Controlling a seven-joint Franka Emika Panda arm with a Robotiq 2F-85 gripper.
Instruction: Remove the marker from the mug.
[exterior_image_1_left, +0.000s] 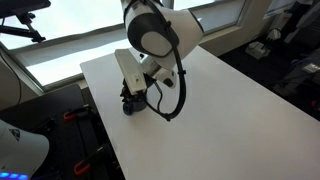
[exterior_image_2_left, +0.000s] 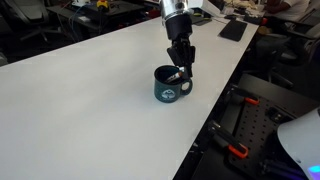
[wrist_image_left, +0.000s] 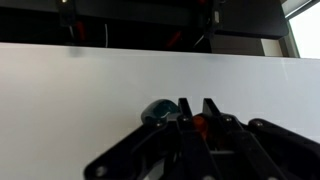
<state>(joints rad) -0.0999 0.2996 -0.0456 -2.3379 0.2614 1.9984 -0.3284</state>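
The dark mug (exterior_image_2_left: 170, 88) stands on the white table (exterior_image_2_left: 90, 90) near its edge, handle to the side. My gripper (exterior_image_2_left: 183, 68) reaches down into the mug's mouth from above. In the wrist view the two fingers (wrist_image_left: 196, 108) stand close together with the orange-red end of the marker (wrist_image_left: 199, 124) pinched between them, and part of the mug's rim (wrist_image_left: 156, 110) shows to their left. In an exterior view the mug (exterior_image_1_left: 130, 105) is mostly hidden behind the gripper (exterior_image_1_left: 134, 94). The rest of the marker shows pale inside the mug's mouth in the other exterior view.
The table edge (exterior_image_2_left: 215, 100) runs close beside the mug, with dark equipment and red clamps (exterior_image_2_left: 238, 150) below it. A flat black object (exterior_image_2_left: 232, 30) lies at the far end of the table. Windows (exterior_image_1_left: 90, 35) are behind the table.
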